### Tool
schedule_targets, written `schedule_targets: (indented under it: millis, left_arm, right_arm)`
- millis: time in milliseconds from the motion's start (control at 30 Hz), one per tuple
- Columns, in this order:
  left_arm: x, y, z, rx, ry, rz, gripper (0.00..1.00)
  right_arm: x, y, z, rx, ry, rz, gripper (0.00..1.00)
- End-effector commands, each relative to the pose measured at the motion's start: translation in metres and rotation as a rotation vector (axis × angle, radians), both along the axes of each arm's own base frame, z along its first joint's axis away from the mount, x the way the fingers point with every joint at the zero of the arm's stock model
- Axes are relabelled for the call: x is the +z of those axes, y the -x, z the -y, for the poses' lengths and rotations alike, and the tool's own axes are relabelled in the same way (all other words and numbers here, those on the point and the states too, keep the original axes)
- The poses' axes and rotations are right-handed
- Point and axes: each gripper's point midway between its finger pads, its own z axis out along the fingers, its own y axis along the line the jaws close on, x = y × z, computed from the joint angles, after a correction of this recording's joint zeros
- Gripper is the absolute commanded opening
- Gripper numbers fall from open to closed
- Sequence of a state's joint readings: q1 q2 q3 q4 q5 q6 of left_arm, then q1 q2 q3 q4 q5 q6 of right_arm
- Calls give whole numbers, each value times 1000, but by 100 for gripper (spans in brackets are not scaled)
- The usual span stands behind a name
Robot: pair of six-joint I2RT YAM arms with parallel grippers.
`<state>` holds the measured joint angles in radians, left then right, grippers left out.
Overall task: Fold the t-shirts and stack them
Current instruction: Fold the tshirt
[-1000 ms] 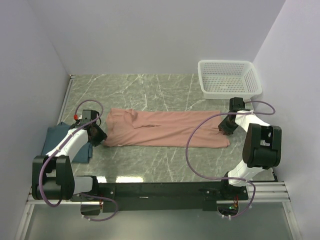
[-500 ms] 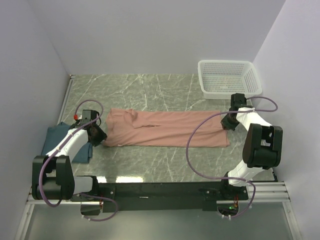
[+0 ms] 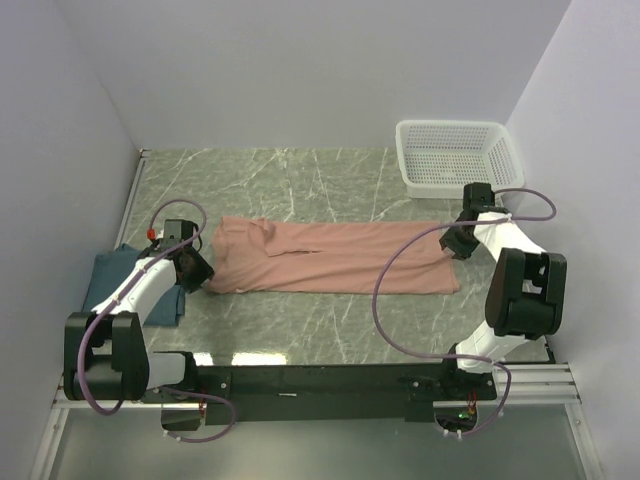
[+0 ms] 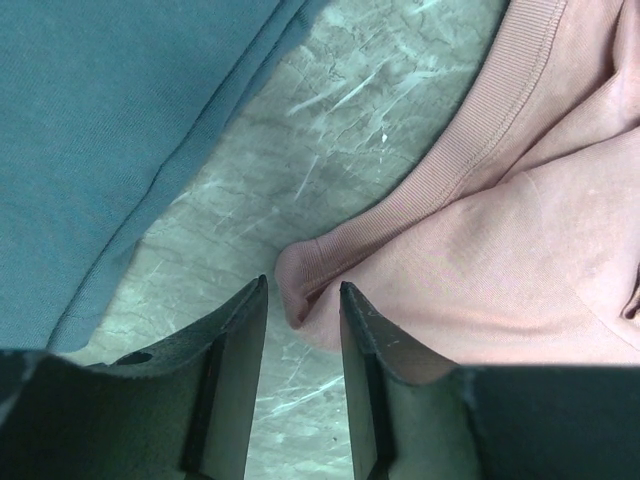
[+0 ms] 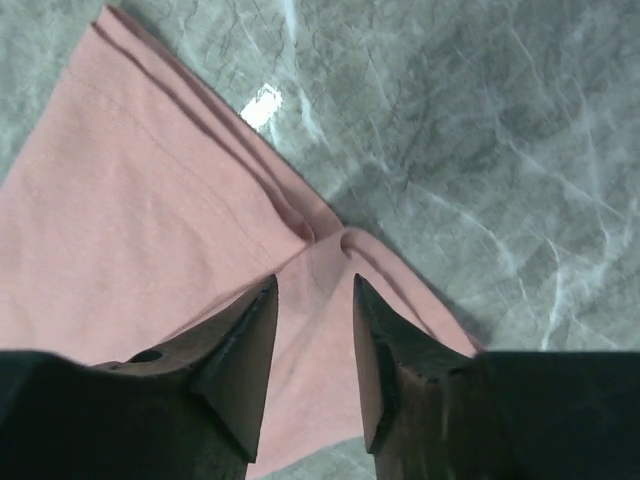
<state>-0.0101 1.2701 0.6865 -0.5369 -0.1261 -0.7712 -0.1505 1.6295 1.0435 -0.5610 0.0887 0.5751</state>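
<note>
Both jaws parted over the pink t-shirt (image 3: 330,257)

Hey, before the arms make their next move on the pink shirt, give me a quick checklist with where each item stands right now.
1. Is the pink shirt flat, in one long strip: ok.
2. Is the left hand at its left end, corner between the fingers: ok.
3. Is the right hand over the other end, cloth under the gap: ok.
4. Cloth gripped: not ok, both hands stand open.
5. Is the blue shirt apart from it, bare table between: ok.
6. Is the basket out of the way: ok, far corner.
</note>
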Motion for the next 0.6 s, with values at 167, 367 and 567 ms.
schedule_targets:
  millis: [167,367,567]
  left_arm:
    - [11,-7,-1,5,0,61,45]
    - [11,-9,1,0,7,65,45]
    - [12,-11,4,-10,21,74,46]
  right_arm:
    - [31,44,-3,-67,-13,84,59]
    - [19,77,-13,-127,-82,121,66]
    - [-7,93,-17,-164,-159,104,65]
